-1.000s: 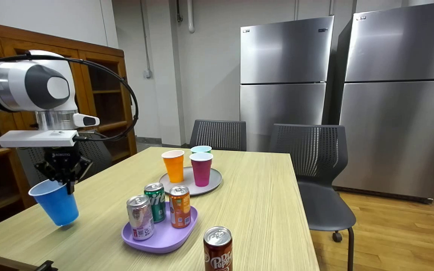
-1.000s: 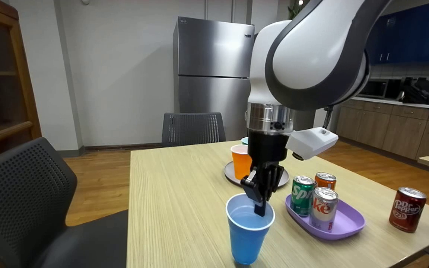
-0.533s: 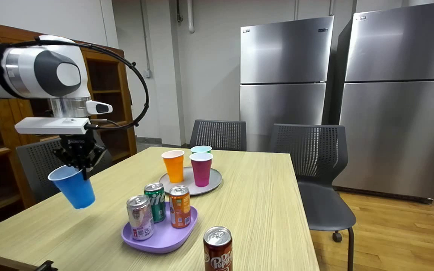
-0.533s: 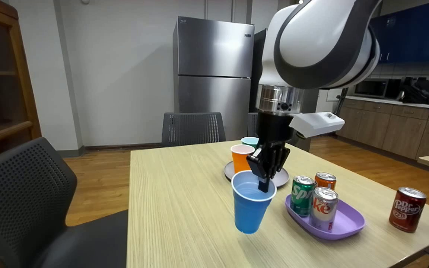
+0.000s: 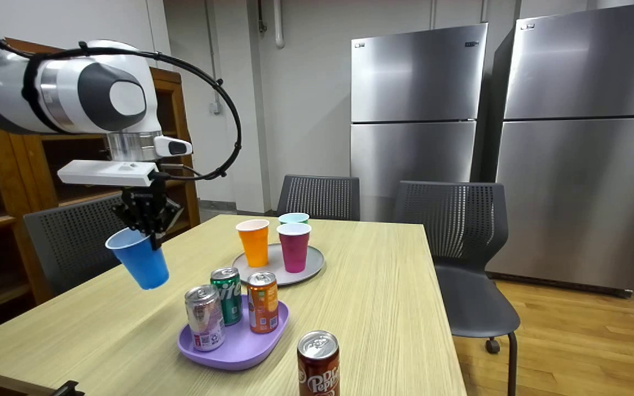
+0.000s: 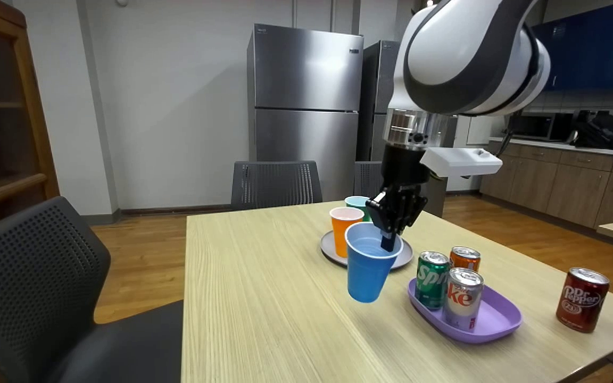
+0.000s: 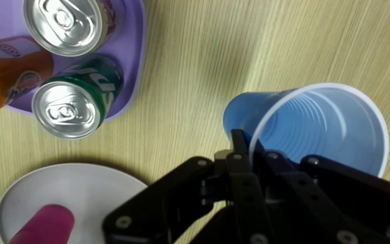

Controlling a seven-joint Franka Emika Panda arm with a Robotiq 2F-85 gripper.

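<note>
blue cup (image 6: 369, 275) hangs tilted above the tabletop (image 6: 264, 303); we see the gripper (image 7: 249, 145), fingers (image 6: 388, 242) pinching its rim (image 7: 330, 84), near the purple tray's edge (image 7: 136, 64).

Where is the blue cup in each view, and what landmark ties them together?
In an exterior view: blue cup, left of centre, lower half.
In an exterior view: blue cup, right of centre, lower half.
Wrist view: blue cup, right of centre.
Shared landmark: purple tray.
</note>
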